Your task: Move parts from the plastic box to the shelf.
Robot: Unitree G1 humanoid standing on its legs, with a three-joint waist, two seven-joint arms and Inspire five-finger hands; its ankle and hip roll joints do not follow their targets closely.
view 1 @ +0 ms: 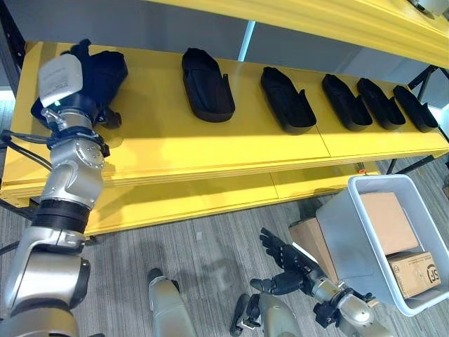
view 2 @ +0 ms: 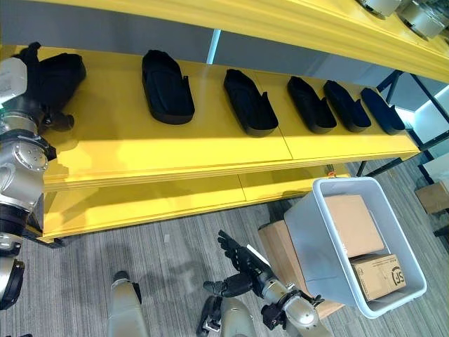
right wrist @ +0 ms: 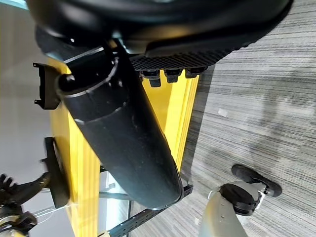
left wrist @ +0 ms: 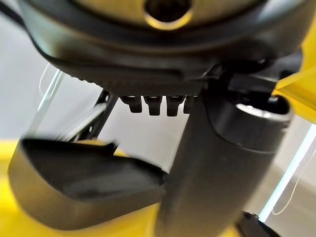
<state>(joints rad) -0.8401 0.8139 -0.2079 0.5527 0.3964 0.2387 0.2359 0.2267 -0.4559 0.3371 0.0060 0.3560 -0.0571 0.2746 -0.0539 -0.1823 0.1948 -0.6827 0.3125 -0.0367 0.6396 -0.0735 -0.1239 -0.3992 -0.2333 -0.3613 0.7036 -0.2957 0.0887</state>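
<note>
The left hand (view 1: pixel 88 84) is open beside a black moulded plastic part (view 1: pixel 105 70) on the yellow shelf (view 1: pixel 210 151) and the part should sit flat in line with the row, while the right hand (view 1: pixel 284 263) is hanging with fingers spread, holding nothing.

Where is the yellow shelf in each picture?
Left eye view: yellow shelf spans the upper half.
Right eye view: same, upper half.
Left wrist view: yellow beneath the black part.
Right wrist view: yellow band behind the thumb.
Shared landmark: black parts lying on it.
</note>
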